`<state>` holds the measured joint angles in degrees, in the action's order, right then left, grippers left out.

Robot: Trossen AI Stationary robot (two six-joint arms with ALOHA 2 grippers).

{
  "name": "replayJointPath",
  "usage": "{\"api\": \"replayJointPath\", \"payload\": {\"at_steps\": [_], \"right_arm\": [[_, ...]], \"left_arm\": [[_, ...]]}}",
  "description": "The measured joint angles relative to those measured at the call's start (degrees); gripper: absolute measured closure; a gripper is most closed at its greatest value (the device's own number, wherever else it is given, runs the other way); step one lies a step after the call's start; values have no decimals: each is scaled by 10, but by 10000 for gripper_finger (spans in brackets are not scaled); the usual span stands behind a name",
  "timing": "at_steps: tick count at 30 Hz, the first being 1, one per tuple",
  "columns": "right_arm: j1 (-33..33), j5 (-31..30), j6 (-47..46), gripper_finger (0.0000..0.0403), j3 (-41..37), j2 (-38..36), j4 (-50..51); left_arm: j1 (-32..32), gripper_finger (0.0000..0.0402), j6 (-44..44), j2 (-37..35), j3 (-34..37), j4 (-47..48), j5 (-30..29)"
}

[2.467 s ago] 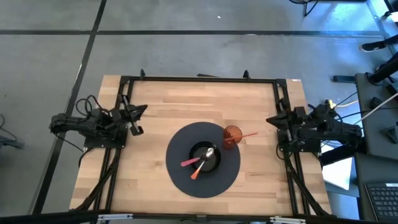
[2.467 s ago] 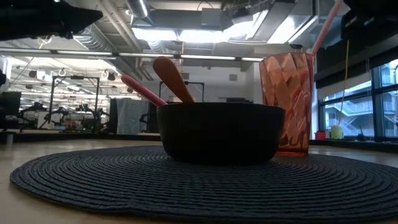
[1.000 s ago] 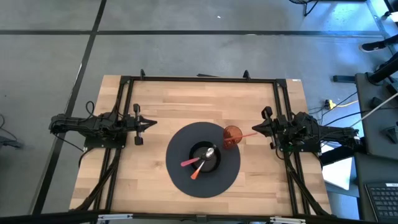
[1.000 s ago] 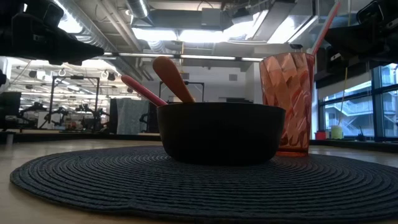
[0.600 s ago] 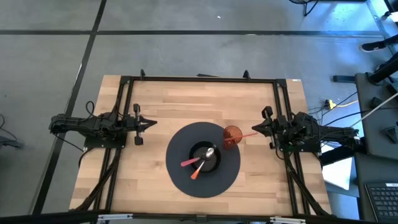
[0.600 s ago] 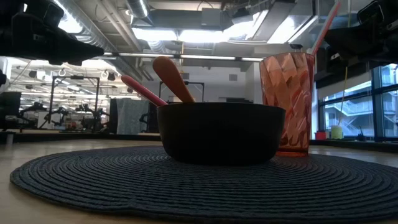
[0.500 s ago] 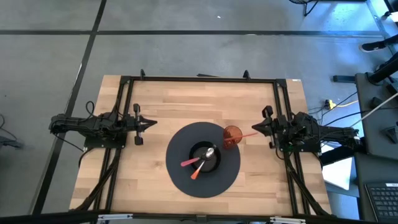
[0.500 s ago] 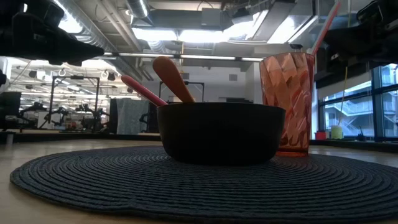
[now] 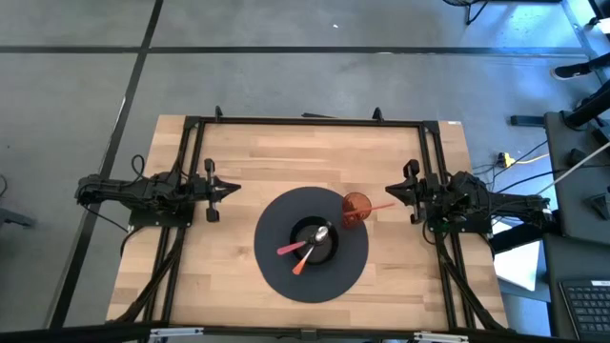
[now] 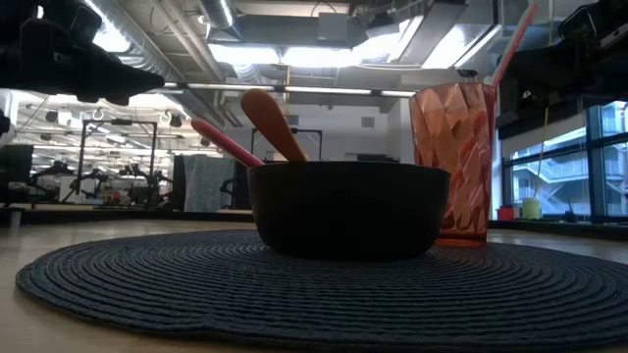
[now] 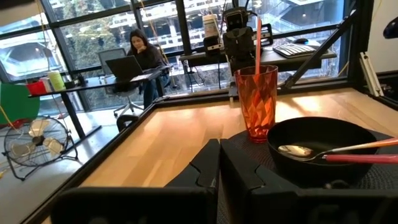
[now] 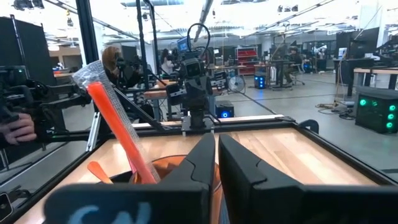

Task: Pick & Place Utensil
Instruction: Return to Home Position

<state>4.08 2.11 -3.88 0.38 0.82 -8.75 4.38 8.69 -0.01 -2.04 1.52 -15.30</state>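
Note:
A black bowl [image 9: 315,243] stands on a round dark placemat [image 9: 276,276]. A metal spoon with a pink handle [image 9: 291,249] and an orange utensil [image 9: 302,263] lean in the bowl, handles over its rim. An orange cup [image 9: 355,210] stands on the mat's right part; a pink straw [image 9: 379,206] slants out of it toward the right. My right gripper [image 9: 385,194] hovers just right of the straw's end, shut. My left gripper [image 9: 231,190] waits left of the mat, shut. In the right wrist view the straw [image 12: 118,134] stands beside the fingers, apart from them.
Black metal rails [image 9: 305,122] frame the wooden table [image 9: 286,152] on its far, left and right sides. Bare wood lies far of the mat and on both sides of it. A person [image 11: 142,50] sits at a desk in the room beyond.
My right gripper has edged slightly toward the table's left, nearer the straw's end. The bowl, the utensils and the cup have stayed where they were.

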Motion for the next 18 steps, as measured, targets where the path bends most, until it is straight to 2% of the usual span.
{"api": "replayJointPath", "payload": {"at_steps": [18], "right_arm": [[0,0,-2,380,0,0,4]], "left_arm": [[0,397,0,0,0,0,0]]}}
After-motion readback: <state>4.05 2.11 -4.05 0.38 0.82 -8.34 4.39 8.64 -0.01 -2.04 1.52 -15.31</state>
